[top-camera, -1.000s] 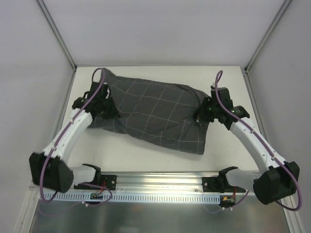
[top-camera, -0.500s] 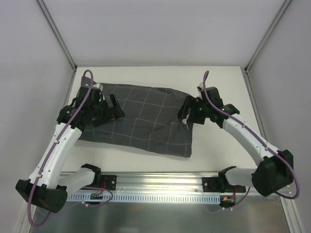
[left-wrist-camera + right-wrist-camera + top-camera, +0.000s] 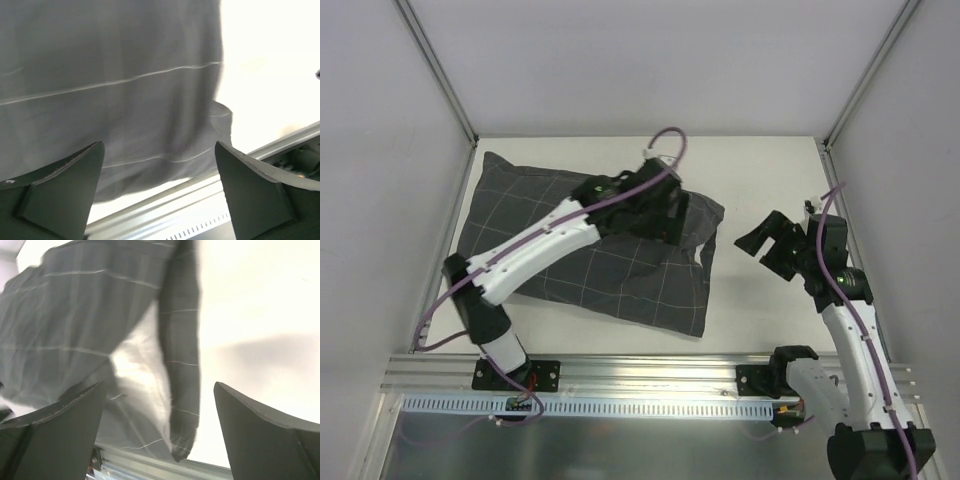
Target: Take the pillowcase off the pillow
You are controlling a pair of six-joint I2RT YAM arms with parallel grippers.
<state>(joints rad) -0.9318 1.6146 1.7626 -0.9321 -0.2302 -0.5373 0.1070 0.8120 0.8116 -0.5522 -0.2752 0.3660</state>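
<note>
The dark grey pillowcase with its light grid lies flat on the white table, still around the pillow. The white pillow shows in the right wrist view, through the case's open right end. My left arm reaches across the case, and my left gripper hovers open over its far right part. In the left wrist view the left gripper has mostly grey pillowcase below it. My right gripper is open over bare table, right of the case. Nothing sits between its jaws in the right wrist view.
An aluminium rail runs along the near edge of the table. Grey enclosure walls and two slanted posts bound the back and sides. The case's left edge lies close to the left wall.
Both grippers have opened and let go of the pillowcase, which has dropped flat. The left arm has swung right across the case. The right arm has drawn back to the right.
</note>
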